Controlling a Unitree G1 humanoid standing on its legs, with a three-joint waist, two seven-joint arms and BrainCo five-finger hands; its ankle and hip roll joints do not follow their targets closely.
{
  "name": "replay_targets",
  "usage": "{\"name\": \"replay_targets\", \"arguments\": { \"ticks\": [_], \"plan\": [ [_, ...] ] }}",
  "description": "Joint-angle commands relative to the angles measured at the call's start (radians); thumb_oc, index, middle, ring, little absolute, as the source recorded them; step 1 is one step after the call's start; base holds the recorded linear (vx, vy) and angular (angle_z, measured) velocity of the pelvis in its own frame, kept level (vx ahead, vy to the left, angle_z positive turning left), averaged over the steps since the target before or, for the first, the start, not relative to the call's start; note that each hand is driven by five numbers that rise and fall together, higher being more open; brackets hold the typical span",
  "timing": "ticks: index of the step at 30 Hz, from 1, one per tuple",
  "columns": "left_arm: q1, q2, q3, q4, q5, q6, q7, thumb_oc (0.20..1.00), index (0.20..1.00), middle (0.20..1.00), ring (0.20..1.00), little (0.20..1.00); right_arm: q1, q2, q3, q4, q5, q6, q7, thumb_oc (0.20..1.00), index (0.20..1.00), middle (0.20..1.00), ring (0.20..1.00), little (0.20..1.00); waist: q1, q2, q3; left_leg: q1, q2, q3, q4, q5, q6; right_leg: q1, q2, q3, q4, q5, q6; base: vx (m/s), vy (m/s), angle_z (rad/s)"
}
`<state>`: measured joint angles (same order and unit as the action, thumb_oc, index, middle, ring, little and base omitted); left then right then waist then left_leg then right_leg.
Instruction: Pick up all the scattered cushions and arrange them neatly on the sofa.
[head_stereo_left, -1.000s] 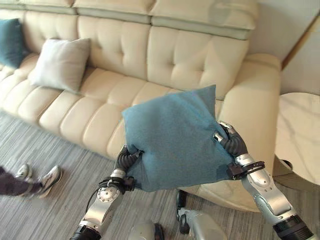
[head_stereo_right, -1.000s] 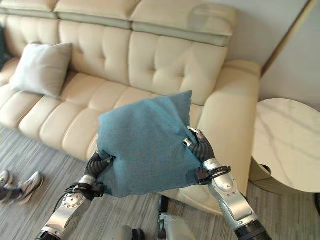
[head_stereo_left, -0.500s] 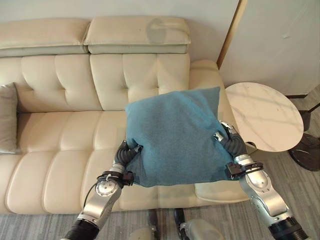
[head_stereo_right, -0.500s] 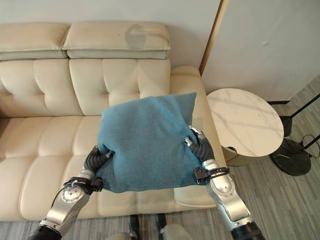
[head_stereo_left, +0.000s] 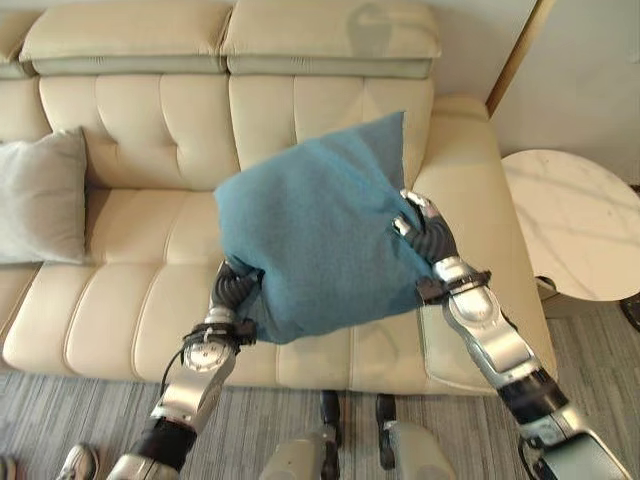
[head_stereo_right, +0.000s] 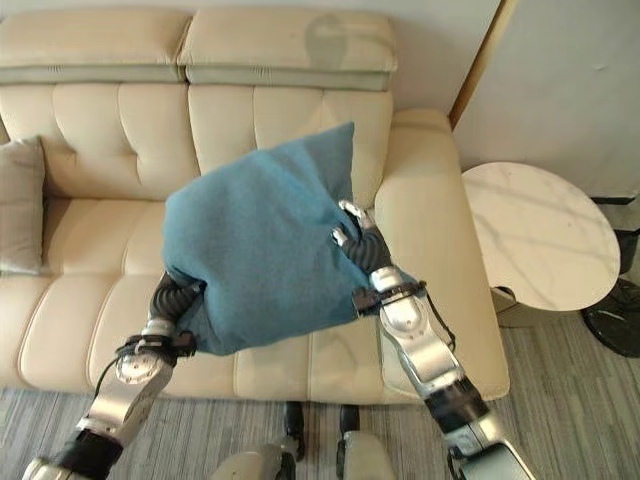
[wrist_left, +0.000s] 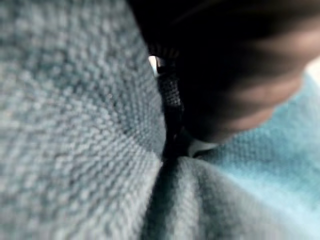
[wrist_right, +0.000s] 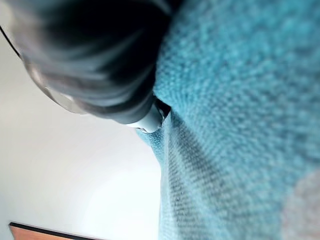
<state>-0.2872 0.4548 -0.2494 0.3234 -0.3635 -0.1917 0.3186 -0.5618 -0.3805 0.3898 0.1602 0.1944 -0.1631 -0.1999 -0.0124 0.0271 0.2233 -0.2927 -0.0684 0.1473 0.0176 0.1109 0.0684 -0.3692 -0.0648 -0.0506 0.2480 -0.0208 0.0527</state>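
A teal cushion (head_stereo_left: 315, 235) hangs in the air over the right end of the cream sofa (head_stereo_left: 330, 90), one corner pointing up towards the backrest. My left hand (head_stereo_left: 235, 288) grips its lower left edge, the cloth puckering into the hand in the left wrist view (wrist_left: 100, 125). My right hand (head_stereo_left: 425, 235) holds its right edge, thumb on the front face; the teal cloth (wrist_right: 240, 125) creases at that hand. A grey cushion (head_stereo_left: 40, 200) leans upright against the sofa's backrest at the far left.
A round marble side table (head_stereo_left: 575, 225) stands right of the sofa's armrest (head_stereo_left: 470, 160). A person's shoe (head_stereo_left: 75, 462) shows on the striped grey carpet at the lower left. The sofa seats between the two cushions are bare.
The camera has swung left, bringing more of the grey cushion into view. The teal cushion has risen and tilted towards the backrest, both hands still on it.
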Motion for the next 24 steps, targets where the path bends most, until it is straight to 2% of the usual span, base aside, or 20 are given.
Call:
{"name": "replay_targets", "arguments": {
  "ticks": [1, 2, 3, 4, 5, 6, 9, 10, 11, 12, 13, 14, 16, 17, 19, 22, 24],
  "plan": [
    [-0.387, 0.023, -0.106, -0.043, 0.105, -0.179, 0.097, 0.200, 0.200, 0.200, 0.200, 0.200, -0.287, 0.143, 0.125, -0.009, -0.091, -0.094, -0.079, 0.200, 0.200, 0.200, 0.200, 0.200, 0.017, -0.060, 0.032, -0.032, 0.029, 0.001, 0.118, -0.180, -0.072, 0.003, -0.129, 0.051, -0.164, 0.104, 0.108, -0.16, -0.074, 0.04],
    [-0.556, 0.034, -0.138, 0.054, 0.107, -0.184, 0.153, 0.200, 0.200, 0.200, 0.200, 0.200, -0.423, 0.164, 0.114, 0.098, -0.097, -0.096, -0.138, 0.200, 0.200, 0.200, 0.200, 0.200, 0.028, -0.051, 0.043, -0.074, 0.027, -0.007, 0.111, -0.161, -0.078, -0.035, -0.128, 0.045, -0.168, 0.113, 0.110, -0.12, -0.061, 0.01],
    [-0.560, 0.034, -0.139, 0.057, 0.106, -0.185, 0.152, 0.200, 0.200, 0.200, 0.200, 0.200, -0.426, 0.163, 0.113, 0.100, -0.097, -0.098, -0.138, 0.200, 0.200, 0.200, 0.200, 0.200, 0.028, -0.051, 0.044, -0.076, 0.027, -0.007, 0.112, -0.161, -0.078, -0.037, -0.128, 0.045, -0.167, 0.113, 0.110, -0.09, -0.081, 0.05],
    [-0.729, 0.039, -0.161, 0.161, 0.100, -0.190, 0.207, 0.200, 0.200, 0.200, 0.200, 0.200, -0.572, 0.190, 0.106, 0.226, -0.098, -0.096, -0.201, 0.200, 0.200, 0.200, 0.200, 0.200, 0.045, -0.039, 0.054, -0.109, 0.028, -0.021, 0.098, -0.141, -0.085, -0.071, -0.125, 0.033, -0.172, 0.118, 0.114, -0.05, -0.046, 0.11],
    [-0.736, 0.040, -0.163, 0.165, 0.099, -0.192, 0.207, 0.200, 0.200, 0.200, 0.200, 0.200, -0.577, 0.190, 0.104, 0.229, -0.097, -0.098, -0.201, 0.200, 0.200, 0.200, 0.200, 0.200, 0.045, -0.041, 0.054, -0.114, 0.027, -0.021, 0.097, -0.135, -0.085, -0.075, -0.126, 0.033, -0.174, 0.123, 0.114, -0.07, -0.099, 0.17],
    [-0.895, 0.037, -0.182, 0.286, 0.069, -0.200, 0.225, 0.200, 0.200, 0.200, 0.200, 0.200, -0.709, 0.190, 0.108, 0.340, -0.093, -0.095, -0.236, 0.200, 0.200, 0.200, 0.200, 0.200, 0.054, -0.033, 0.065, -0.137, 0.032, -0.037, 0.082, -0.122, -0.092, -0.098, -0.121, 0.027, -0.175, 0.120, 0.118, -0.05, -0.080, 0.18],
    [-1.112, 0.034, -0.223, 0.418, 0.031, -0.201, 0.242, 0.200, 0.200, 0.200, 0.200, 0.200, -0.878, 0.164, 0.130, 0.473, -0.071, -0.093, -0.269, 0.200, 0.200, 0.200, 0.200, 0.200, 0.064, -0.020, 0.081, -0.181, 0.036, -0.065, 0.067, -0.097, -0.103, -0.146, -0.115, 0.020, -0.171, 0.120, 0.123, -0.05, -0.115, 0.15],
    [-1.257, 0.038, -0.262, 0.576, -0.042, -0.198, 0.207, 0.200, 0.200, 0.200, 0.200, 0.200, -1.008, 0.137, 0.190, 0.612, -0.028, -0.092, -0.258, 0.200, 0.200, 0.200, 0.200, 0.200, 0.068, -0.013, 0.094, -0.215, 0.041, -0.081, 0.054, -0.077, -0.111, -0.183, -0.113, 0.015, -0.166, 0.118, 0.125, -0.05, -0.107, 0.21],
    [-1.269, 0.038, -0.264, 0.586, -0.047, -0.202, 0.202, 0.200, 0.200, 0.200, 0.200, 0.200, -1.018, 0.135, 0.190, 0.619, -0.025, -0.095, -0.256, 0.200, 0.200, 0.200, 0.200, 0.200, 0.067, -0.012, 0.097, -0.218, 0.041, -0.083, 0.054, -0.076, -0.111, -0.186, -0.113, 0.014, -0.165, 0.118, 0.125, -0.06, -0.109, 0.31],
    [-1.339, 0.047, -0.297, 0.672, -0.075, -0.194, 0.174, 0.583, 0.583, 0.583, 0.583, 0.583, -1.076, 0.120, 0.218, 0.696, 0.003, -0.093, -0.251, 0.260, 0.260, 0.260, 0.260, 0.260, 0.065, -0.012, 0.104, -0.234, 0.043, -0.092, 0.050, -0.065, -0.115, -0.204, -0.112, 0.013, -0.160, 0.118, 0.125, -0.03, -0.062, 0.25],
    [-1.382, 0.053, -0.316, 0.740, -0.097, -0.184, 0.149, 1.000, 1.000, 1.000, 1.000, 1.000, -1.112, 0.111, 0.233, 0.758, 0.039, -0.092, -0.238, 0.595, 0.595, 0.595, 0.595, 0.595, 0.066, -0.009, 0.109, -0.247, 0.045, -0.098, 0.044, -0.055, -0.118, -0.220, -0.110, 0.012, -0.155, 0.116, 0.125, -0.05, -0.099, 0.21],
    [-1.430, 0.059, -0.335, 0.793, -0.116, -0.170, 0.128, 1.000, 1.000, 1.000, 1.000, 1.000, -1.148, 0.092, 0.266, 0.823, 0.071, -0.086, -0.224, 1.000, 1.000, 1.000, 1.000, 1.000, 0.067, -0.003, 0.115, -0.265, 0.048, -0.106, 0.037, -0.045, -0.121, -0.243, -0.109, 0.009, -0.144, 0.113, 0.124, -0.05, -0.108, 0.12],
    [-1.463, 0.062, -0.350, 0.824, -0.117, -0.162, 0.120, 1.000, 1.000, 1.000, 1.000, 1.000, -1.168, 0.081, 0.275, 0.871, 0.114, -0.090, -0.212, 1.000, 1.000, 1.000, 1.000, 1.000, 0.068, 0.002, 0.125, -0.289, 0.049, -0.114, 0.038, -0.034, -0.126, -0.265, -0.107, 0.005, -0.134, 0.111, 0.124, -0.04, -0.097, 0.19],
    [-1.515, 0.092, -0.406, 0.871, -0.081, -0.139, 0.092, 1.000, 1.000, 1.000, 1.000, 1.000, -1.189, 0.043, 0.307, 0.942, 0.170, -0.082, -0.186, 1.000, 1.000, 1.000, 1.000, 1.000, 0.069, 0.014, 0.132, -0.317, 0.050, -0.126, 0.028, -0.019, -0.132, -0.299, -0.101, 0.006, -0.122, 0.103, 0.119, -0.04, -0.115, 0.34],
    [-1.543, 0.121, -0.445, 0.900, -0.053, -0.125, 0.074, 1.000, 1.000, 1.000, 1.000, 1.000, -1.197, 0.008, 0.319, 0.978, 0.216, -0.078, -0.167, 1.000, 1.000, 1.000, 1.000, 1.000, 0.068, 0.024, 0.138, -0.348, 0.053, -0.136, 0.018, -0.003, -0.138, -0.337, -0.096, 0.001, -0.110, 0.100, 0.117, -0.04, -0.123, 0.63],
    [-1.478, 0.170, -0.477, 0.905, -0.003, -0.097, 0.051, 1.000, 1.000, 1.000, 1.000, 1.000, -1.106, -0.005, 0.293, 0.960, 0.276, -0.081, -0.146, 1.000, 1.000, 1.000, 1.000, 1.000, 0.067, 0.047, 0.157, -0.399, 0.061, -0.150, -0.003, 0.026, -0.147, -0.396, -0.083, 0.002, -0.103, 0.096, 0.114, -0.03, -0.074, 0.35],
    [-1.401, 0.190, -0.461, 0.912, 0.003, -0.084, 0.037, 1.000, 1.000, 1.000, 1.000, 1.000, -1.034, 0.000, 0.297, 0.908, 0.256, -0.079, -0.132, 1.000, 1.000, 1.000, 1.000, 1.000, 0.055, 0.043, 0.167, -0.409, 0.068, -0.154, -0.005, 0.035, -0.151, -0.409, -0.072, 0.006, -0.099, 0.095, 0.111, -0.02, -0.022, 0.01]
  ]
}}
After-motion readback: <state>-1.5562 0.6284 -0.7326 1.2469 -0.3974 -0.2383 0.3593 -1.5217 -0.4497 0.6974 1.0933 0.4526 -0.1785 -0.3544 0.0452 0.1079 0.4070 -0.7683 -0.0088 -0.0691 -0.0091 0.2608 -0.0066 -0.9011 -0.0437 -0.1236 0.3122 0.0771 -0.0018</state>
